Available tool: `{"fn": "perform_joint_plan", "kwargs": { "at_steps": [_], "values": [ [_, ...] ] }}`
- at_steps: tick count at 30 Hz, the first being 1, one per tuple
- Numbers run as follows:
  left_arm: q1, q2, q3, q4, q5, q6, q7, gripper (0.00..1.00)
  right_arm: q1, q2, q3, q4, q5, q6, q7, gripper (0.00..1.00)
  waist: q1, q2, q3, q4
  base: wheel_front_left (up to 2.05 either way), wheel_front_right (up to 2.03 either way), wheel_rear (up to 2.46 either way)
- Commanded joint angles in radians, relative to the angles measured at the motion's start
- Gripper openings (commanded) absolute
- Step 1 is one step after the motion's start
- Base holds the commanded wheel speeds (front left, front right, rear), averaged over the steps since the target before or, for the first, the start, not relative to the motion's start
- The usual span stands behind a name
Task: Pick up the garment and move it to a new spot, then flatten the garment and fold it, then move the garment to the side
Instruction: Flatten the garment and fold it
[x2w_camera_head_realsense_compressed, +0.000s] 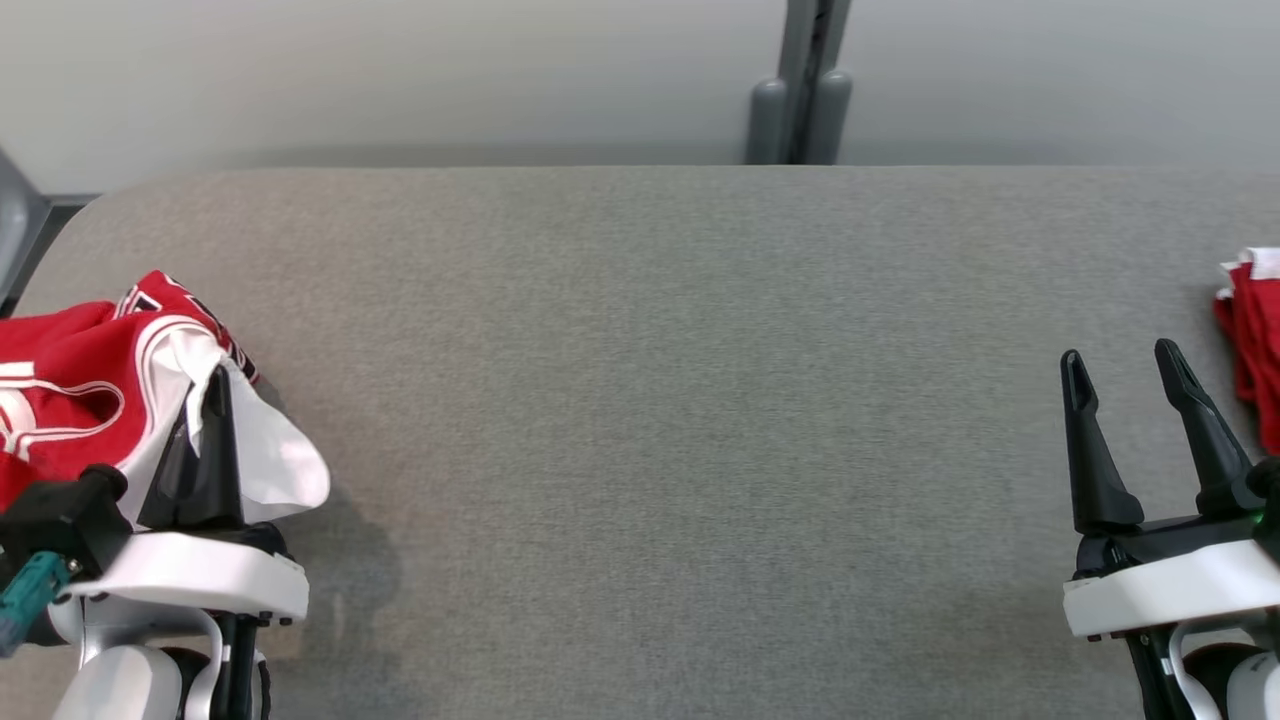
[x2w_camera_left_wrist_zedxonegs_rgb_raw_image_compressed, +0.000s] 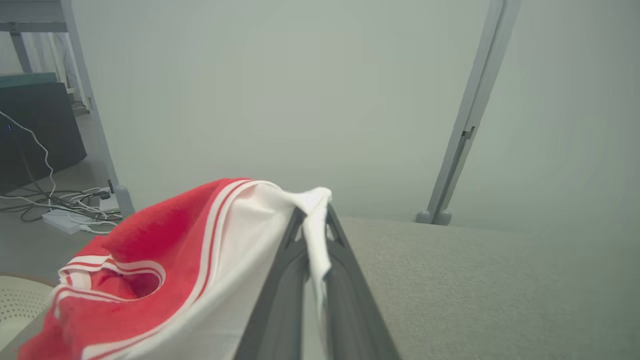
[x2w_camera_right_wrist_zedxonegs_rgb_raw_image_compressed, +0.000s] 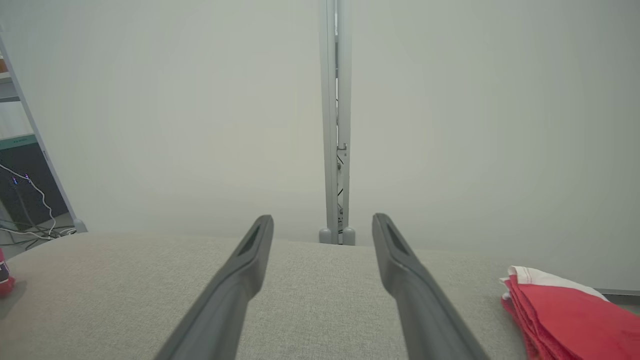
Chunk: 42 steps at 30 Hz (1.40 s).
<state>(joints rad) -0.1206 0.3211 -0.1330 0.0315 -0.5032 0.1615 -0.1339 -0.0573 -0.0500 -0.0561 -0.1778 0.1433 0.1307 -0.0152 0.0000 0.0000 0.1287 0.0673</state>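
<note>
A red garment with white trim and a white lining lies bunched at the table's left edge. My left gripper is shut on a fold of its white fabric. In the left wrist view the garment drapes to the left of the fingers, and the pinched white cloth comes out over the tips of the left gripper. My right gripper stands open above the table at the right, nothing between its fingers. The right wrist view shows the right gripper with its fingers spread over bare cloth.
The table has a grey fabric top. A folded stack of red garments sits at its right edge, seen again as a stack in the right wrist view. A grey post stands behind the table. Cables lie on the floor at left.
</note>
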Motion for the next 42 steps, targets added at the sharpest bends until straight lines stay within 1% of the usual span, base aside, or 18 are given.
{"fn": "perform_joint_plan", "kwargs": {
  "at_steps": [1,2,3,6,9,16,22,27,29,31,32,34,35,36,39,42],
  "values": [
    [0.014,0.006,-0.004,-0.045,0.01,0.012,0.011,0.0,0.005,-0.003,0.003,0.008,0.016,0.0,-0.009,1.0,0.0,0.0,-0.014,-0.035,0.0,0.0,0.0],
    [0.023,0.007,-0.009,-0.078,0.014,0.019,0.021,0.0,0.006,-0.002,0.006,0.01,0.02,0.0,-0.012,1.0,0.0,0.0,-0.012,-0.048,0.0,0.0,0.0],
    [0.023,0.007,-0.009,-0.078,0.014,0.019,0.021,0.0,0.006,-0.002,0.006,0.01,0.02,0.0,-0.012,1.0,0.0,0.0,-0.012,-0.048,0.0,0.0,0.0],
    [0.027,0.009,-0.026,-0.159,0.028,0.035,0.05,0.0,-0.001,-0.003,0.013,0.012,0.032,0.0,-0.02,1.0,0.0,0.0,0.006,-0.093,0.0,0.0,0.0],
    [-0.001,0.01,-0.053,-0.218,0.044,0.029,0.074,0.0,-0.012,-0.003,0.012,0.009,0.034,0.0,-0.026,1.0,0.0,0.0,0.034,-0.14,0.0,0.0,0.0],
    [-0.132,-0.01,-0.161,-0.262,0.073,-0.03,0.118,0.0,-0.038,-0.003,0.02,0.018,0.064,0.0,-0.053,1.0,0.0,0.0,0.115,-0.268,0.0,0.0,0.0],
    [-0.253,-0.052,-0.273,-0.25,0.11,-0.084,0.16,0.0,-0.046,-0.003,0.037,0.042,0.1,0.0,-0.093,1.0,0.0,0.0,0.19,-0.372,0.0,0.0,0.0],
    [-0.304,-0.091,-0.373,-0.177,0.129,-0.123,0.208,0.0,-0.05,-0.002,0.045,0.066,0.134,0.0,-0.131,1.0,0.0,0.0,0.251,-0.42,0.0,0.0,0.0],
    [-0.312,-0.093,-0.405,-0.135,0.149,-0.135,0.217,0.0,-0.057,-0.002,0.052,0.077,0.144,0.0,-0.146,1.0,0.0,0.0,0.27,-0.43,0.0,0.0,0.0],
    [-0.308,-0.117,-0.435,-0.102,0.13,-0.154,0.214,0.0,-0.062,-0.003,0.054,0.086,0.15,0.0,-0.159,1.0,0.0,0.0,0.282,-0.433,0.0,0.0,0.0],
    [-0.312,-0.114,-0.446,-0.085,0.138,-0.162,0.214,0.08,-0.062,-0.003,0.054,0.09,0.154,0.0,-0.164,1.0,0.0,0.0,0.288,-0.432,0.0,0.0,0.0],
    [-0.318,-0.121,-0.461,-0.053,0.133,-0.178,0.21,0.44,-0.067,-0.002,0.053,0.101,0.156,0.0,-0.171,1.0,0.0,0.0,0.295,-0.427,0.0,0.0,0.0],
    [-0.322,-0.123,-0.469,-0.041,0.133,-0.186,0.205,0.78,-0.072,-0.003,0.053,0.106,0.156,0.0,-0.174,1.0,0.0,0.0,0.297,-0.423,0.0,0.0,0.0],
    [-0.328,-0.125,-0.477,-0.033,0.133,-0.198,0.198,1.0,-0.077,-0.003,0.053,0.11,0.153,0.0,-0.173,1.0,0.0,0.0,0.298,-0.419,0.0,0.0,0.0],
    [-0.329,-0.125,-0.49,-0.015,0.125,-0.222,0.172,1.0,-0.087,-0.003,0.056,0.116,0.136,0.0,-0.174,1.0,0.0,0.0,0.292,-0.401,0.0,0.0,0.0],
    [-0.33,-0.126,-0.493,-0.015,0.119,-0.231,0.147,1.0,-0.098,-0.003,0.048,0.12,0.118,0.0,-0.168,1.0,0.0,0.0,0.276,-0.378,0.0,0.0,0.0]
  ]
}}
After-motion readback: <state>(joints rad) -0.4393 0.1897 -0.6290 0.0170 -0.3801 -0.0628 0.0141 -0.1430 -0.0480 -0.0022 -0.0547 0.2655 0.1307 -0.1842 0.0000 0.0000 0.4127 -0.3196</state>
